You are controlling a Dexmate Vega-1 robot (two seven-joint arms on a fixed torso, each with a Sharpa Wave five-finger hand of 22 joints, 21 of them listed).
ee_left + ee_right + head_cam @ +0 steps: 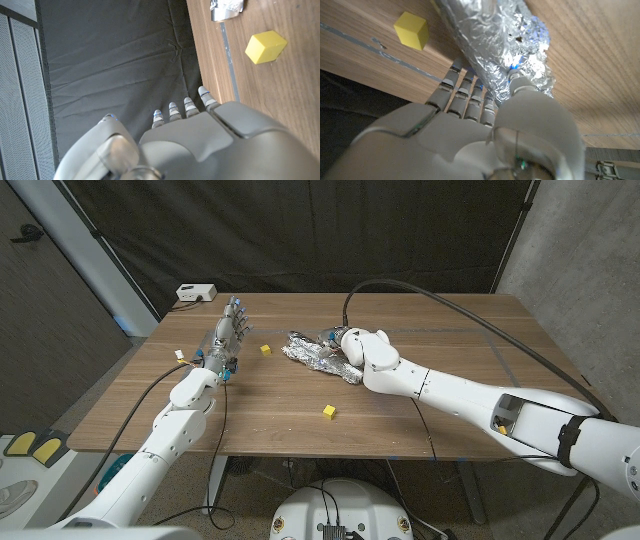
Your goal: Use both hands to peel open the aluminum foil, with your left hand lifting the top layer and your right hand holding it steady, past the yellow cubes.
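The right hand (pixel 352 350) lies over the crumpled silver aluminium foil bundle (pixel 312 351), its fingers (pixel 466 92) down one side of the bundle and its thumb pressing on the other in the right wrist view. So it grips the foil and seems to pin it against the wooden table (pixel 420 395), which fits its job of steadying the bundle while the other hand peels. The foil sits just left of the table's middle, toward the far side, and looks wrapped and unopened (no lifted flap can be made out).

The left hand (pixel 228 340) is well to the left of the foil, fingers extended and apart, holding nothing; it appears raised off the table rather than resting on it, though that is hard to tell for certain. Judging from this, the peel has not begun: the left hand has yet to reach right to the foil's top layer.

One small yellow cube (pixel 265 349) lies between the left hand and the foil's left end, close to the foil; a second yellow cube (pixel 328 412) lies nearer the table's front edge, near the right forearm. These mark how far the layer should be drawn, so the left hand's path to the foil crosses beside the far cube and risks nudging it.

A white box (pixel 196 293) with a cable sits at the far left corner.
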